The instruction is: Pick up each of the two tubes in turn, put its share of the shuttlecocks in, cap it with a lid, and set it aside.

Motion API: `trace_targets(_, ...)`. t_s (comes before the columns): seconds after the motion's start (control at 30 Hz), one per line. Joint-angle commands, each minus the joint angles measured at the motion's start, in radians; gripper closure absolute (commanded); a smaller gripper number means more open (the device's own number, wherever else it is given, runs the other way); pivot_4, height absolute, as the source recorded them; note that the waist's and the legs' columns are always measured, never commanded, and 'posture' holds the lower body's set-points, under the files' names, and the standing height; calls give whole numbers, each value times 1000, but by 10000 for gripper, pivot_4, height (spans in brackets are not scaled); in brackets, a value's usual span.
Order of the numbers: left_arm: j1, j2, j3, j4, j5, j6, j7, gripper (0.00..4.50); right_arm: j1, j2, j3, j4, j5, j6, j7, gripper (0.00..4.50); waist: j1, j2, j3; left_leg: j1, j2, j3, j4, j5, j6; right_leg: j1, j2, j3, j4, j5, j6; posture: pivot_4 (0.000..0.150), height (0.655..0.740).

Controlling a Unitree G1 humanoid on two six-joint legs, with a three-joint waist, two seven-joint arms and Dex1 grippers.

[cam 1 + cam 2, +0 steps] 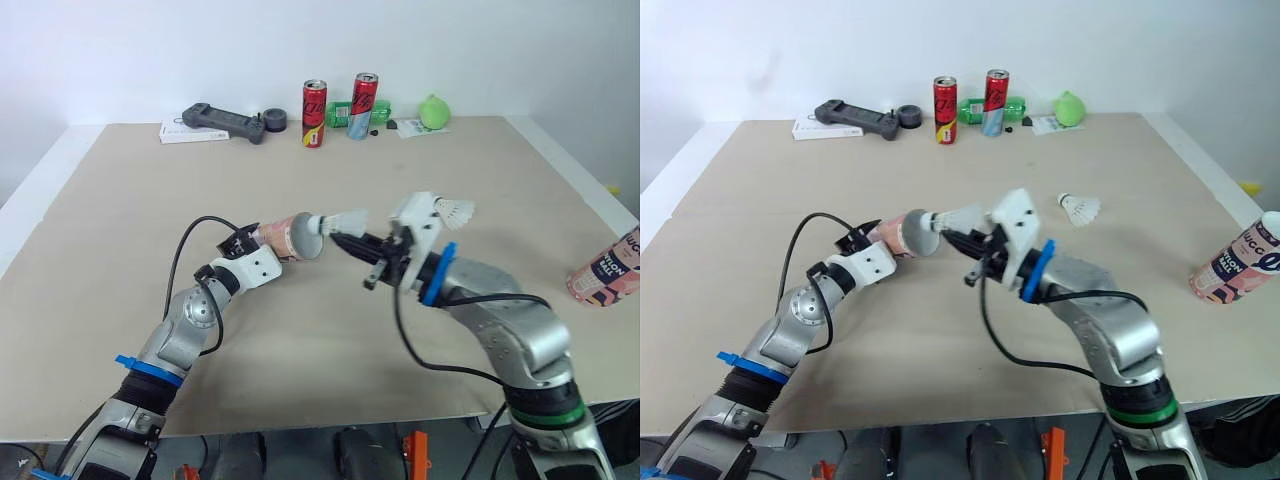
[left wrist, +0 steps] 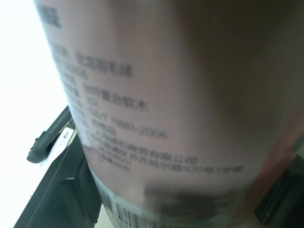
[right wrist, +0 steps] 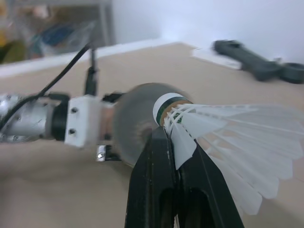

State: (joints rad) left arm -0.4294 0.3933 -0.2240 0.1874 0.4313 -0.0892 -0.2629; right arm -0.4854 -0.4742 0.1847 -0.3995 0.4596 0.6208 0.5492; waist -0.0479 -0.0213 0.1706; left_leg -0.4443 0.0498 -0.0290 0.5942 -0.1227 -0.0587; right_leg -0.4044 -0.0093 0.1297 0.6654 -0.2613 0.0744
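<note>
Beige counter (image 1: pixel 120 230) under a white wall carries the job, with red drink cans (image 1: pixel 314 113) and a black handheld controller (image 1: pixel 225 120) along its far edge. My left gripper (image 1: pixel 268 242) has its fingers clamped round the pink cardboard tube (image 1: pixel 295 238), holding it on its side above the middle of the counter, open mouth to the right. My right gripper (image 3: pixel 173 142) has its fingers pinching a white feathered shuttlecock (image 1: pixel 345 220) at the base of its skirt. The cork leads and sits just at the tube's mouth; I judge it is not yet inside.

I read this as partway through loading the first tube, though I cannot see how many it already holds. A second white shuttlecock (image 1: pixel 458 211) lies on the counter just beyond my right arm, waiting. The held tube has no lid on, and I cannot pick out a lid for certain. The other pink labelled tube (image 1: pixel 605 272) sits tilted at the right edge, well apart; whether it is filled or capped I cannot tell. Seating this shuttlecock, capping the tube and setting it aside all remain.
</note>
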Motion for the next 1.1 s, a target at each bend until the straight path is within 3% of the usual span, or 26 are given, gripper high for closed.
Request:
trace_targets(0.03, 11, -1, -2, -13, 1, 13, -1, 10016, -43, 33, 54, 48, -86, -58, 3, 44396, 0, 0, 0, 0, 0, 0, 0, 0, 0, 0, 0, 0, 0, 0, 0, 1500, 7400)
trace_targets(0.13, 15, -1, -1, -19, 1, 16, -1, 10016, -53, 52, 55, 69, -107, -81, 14, 44396, 0, 0, 0, -1, 0, 0, 0, 0, 0, 0, 0, 0, 0, 0, 0, 1500, 7400)
trace_targets(0.23, 18, 1, 2, -20, 2, 19, 4, 10016, -49, 84, 11, 64, -56, -66, 34, 37048, 0, 0, 0, -1, 0, 0, 0, 0, 0, 0, 0, 0, 0, 0, 1, 1500, 7400)
trace_targets(0.4, 8, 1, 6, -8, -2, 17, 11, 10016, 56, 37, -212, 0, 94, 16, 36, 15959, 4, -1, 0, -2, 0, -1, 0, 0, 0, 0, 0, 0, 0, 2, 4, 1500, 7400)
trace_targets(0.43, 5, 1, 6, -5, -2, 17, 12, 10016, 75, 23, -252, -4, 109, 30, 29, 13631, 4, -1, 0, -2, 0, -1, 0, 0, 0, 0, 0, 0, 0, 2, 4, 1500, 7400)
trace_targets(0.47, 3, 1, 6, -3, -3, 17, 13, 10016, 92, 9, -285, -5, 116, 38, 19, 7773, 4, -1, 0, -3, 0, -1, 0, 0, 0, 0, 0, 0, -1, 1, 4, 1500, 7400)
trace_targets(0.53, -1, 0, 6, -1, -4, 20, 13, 10016, 108, -8, -327, 4, 115, 46, -6, 431, 1, -1, 0, -3, 0, -1, 0, 0, 0, 0, 0, 0, -1, 1, 3, 1500, 7400)
trace_targets(0.73, 12, 3, 1, -3, -5, 13, 4, 10016, 84, -34, -390, 201, -98, 0, -228, 431, 0, -1, 0, 0, 1, 0, 0, 0, 0, -1, 1, 0, 0, 2, -1, 1500, 7400)
trace_targets(0.93, 2, -2, 1, -3, -5, 16, 5, 10016, 40, 4, -376, 247, -86, -30, -205, 431, -1, 0, 0, 0, 1, 1, -1, 0, 0, -1, 1, 1, 0, 4, 2, 1500, 7400)
trace_targets(1.1, 18, 8, 3, -12, -6, 11, -1, 10016, 143, -6, -396, 51, 61, 7, -78, 431, 0, 0, 0, -1, 0, 0, -2, 0, 0, -1, 1, 1, 0, 2, 5, 1500, 7400)
